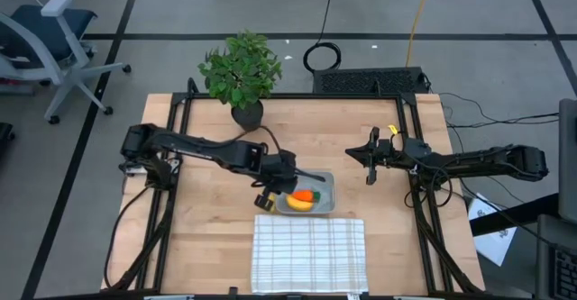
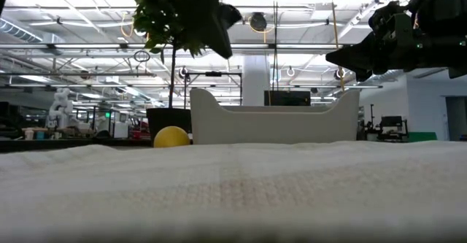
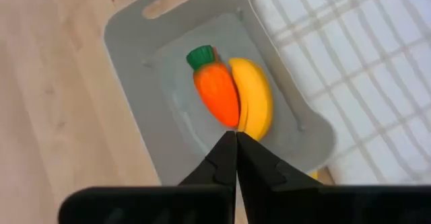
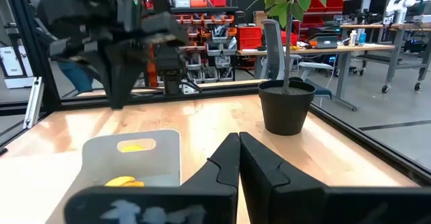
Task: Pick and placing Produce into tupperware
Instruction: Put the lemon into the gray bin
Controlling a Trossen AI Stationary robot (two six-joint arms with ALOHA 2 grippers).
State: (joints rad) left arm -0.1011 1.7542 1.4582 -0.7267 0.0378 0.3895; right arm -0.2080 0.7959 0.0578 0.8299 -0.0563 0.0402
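Note:
The tupperware [image 1: 323, 188] is a small grey container on the table just beyond the checked cloth; the low view shows its white wall [image 2: 273, 122]. The orange carrot [image 3: 217, 93] with its green top and the yellow banana [image 3: 254, 97] lie side by side on its floor. The yellow lemon piece [image 1: 264, 201] sits on the wood outside the container's left near corner [image 2: 171, 136]. My left gripper [image 3: 236, 136] is shut and hovers over the container's left end [image 1: 285, 185]. My right gripper [image 4: 238, 140], also shut, hangs raised to the container's right [image 1: 369, 167].
A white checked cloth [image 1: 309, 253] is spread at the near edge, right by the container. A potted leafy plant [image 1: 242, 70] stands at the far edge, left of centre. Bare wood lies on both sides of the container. Black frame rails [image 1: 180, 156] run along the table's edges.

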